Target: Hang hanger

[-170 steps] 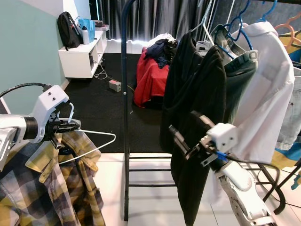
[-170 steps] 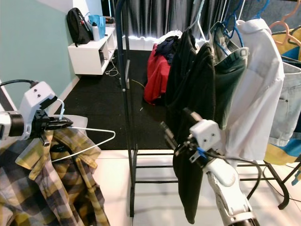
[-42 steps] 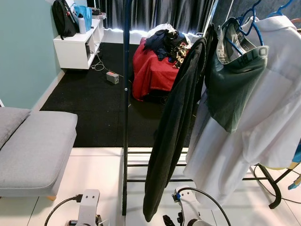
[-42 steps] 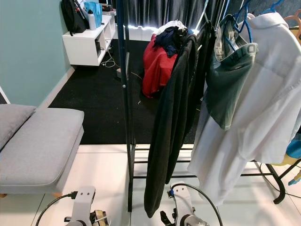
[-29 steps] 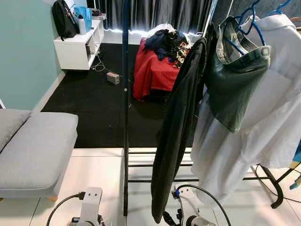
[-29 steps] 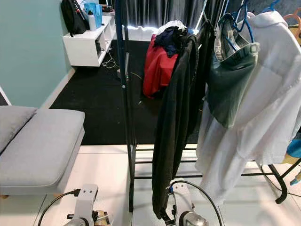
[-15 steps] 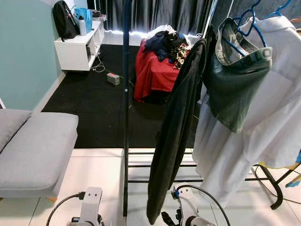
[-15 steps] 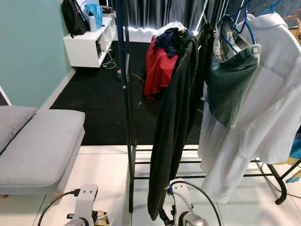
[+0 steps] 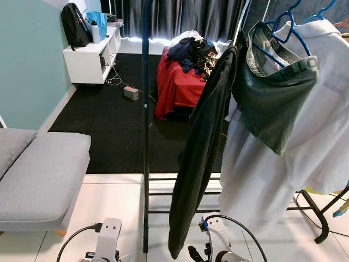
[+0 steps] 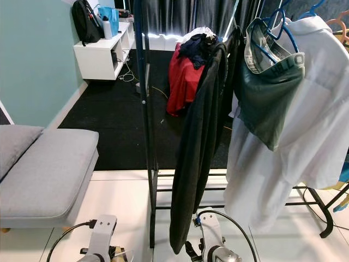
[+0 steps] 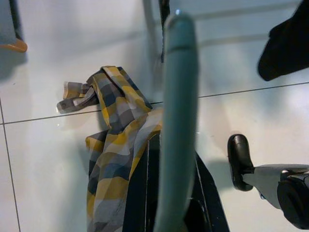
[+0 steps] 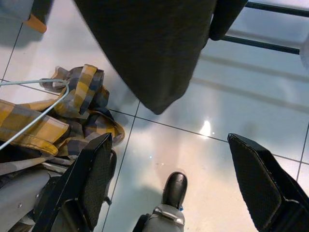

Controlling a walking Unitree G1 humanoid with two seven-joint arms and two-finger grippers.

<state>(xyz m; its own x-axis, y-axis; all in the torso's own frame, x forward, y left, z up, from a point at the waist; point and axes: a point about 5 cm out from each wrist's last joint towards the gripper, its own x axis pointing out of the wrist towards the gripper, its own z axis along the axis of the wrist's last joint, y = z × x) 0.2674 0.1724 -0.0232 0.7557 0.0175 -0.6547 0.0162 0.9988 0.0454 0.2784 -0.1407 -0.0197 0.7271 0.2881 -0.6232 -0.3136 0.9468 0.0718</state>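
White tile floor [image 10: 125,202] runs under the garment rack [image 9: 145,136], whose black coat [image 9: 199,158] hangs at your twelve o'clock. Down low, your left gripper [image 11: 169,183] clenches the pale hanger [image 11: 179,121], with the plaid shirt [image 11: 113,140] draping limp toward six o'clock. Your right gripper [image 12: 193,179] hangs released. I'd judge the hanger stiff and light, the shirt floppy; keep hold near the hook.
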